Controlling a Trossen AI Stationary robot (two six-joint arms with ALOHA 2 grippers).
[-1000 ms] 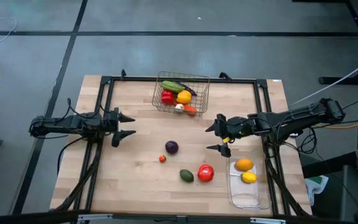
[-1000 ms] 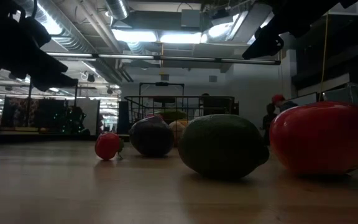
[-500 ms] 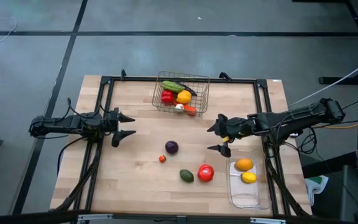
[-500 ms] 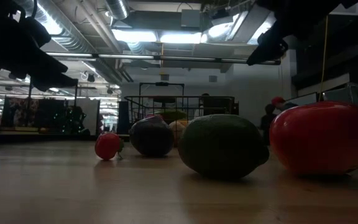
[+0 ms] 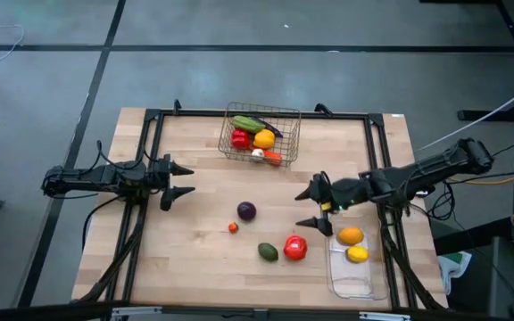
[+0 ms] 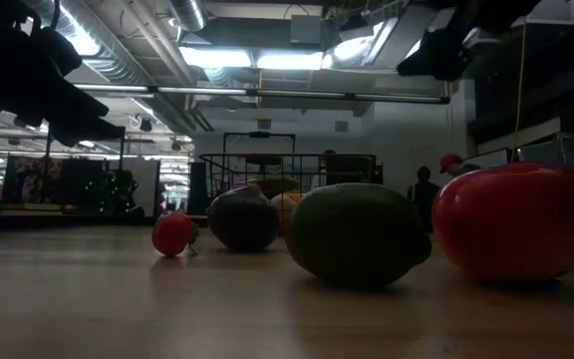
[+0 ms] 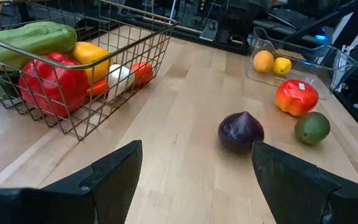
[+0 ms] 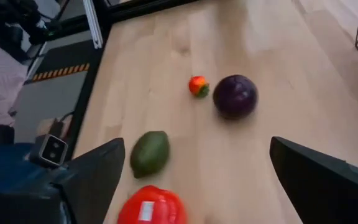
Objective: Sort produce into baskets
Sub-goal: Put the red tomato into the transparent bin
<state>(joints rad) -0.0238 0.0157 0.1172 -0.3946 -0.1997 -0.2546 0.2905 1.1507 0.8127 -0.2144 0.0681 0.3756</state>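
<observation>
On the bare table lie a purple fruit [image 5: 246, 210], a small red-orange fruit [image 5: 233, 227], a green fruit [image 5: 268, 251] and a red fruit [image 5: 295, 248]. The wire basket [image 5: 290, 134] at the far edge holds several pieces of produce. The clear tray [image 5: 353, 283] at the near right holds an orange fruit [image 5: 351, 235] and a yellow one [image 5: 357, 254]. My right gripper [image 5: 311, 208] hangs open above the table, just left of the tray, beyond the red fruit. My left gripper [image 5: 182, 179] waits open at the table's left.
A black frame [image 5: 150, 143] runs along the table's left, far and right sides. People stand far back in the room in the low view. Bare wood lies between the left gripper and the loose fruits.
My right gripper has swung toward the table's near edge, closer to the red fruit, and has rolled a little. Its fingers have spread slightly wider. The produce has stayed where it was.
</observation>
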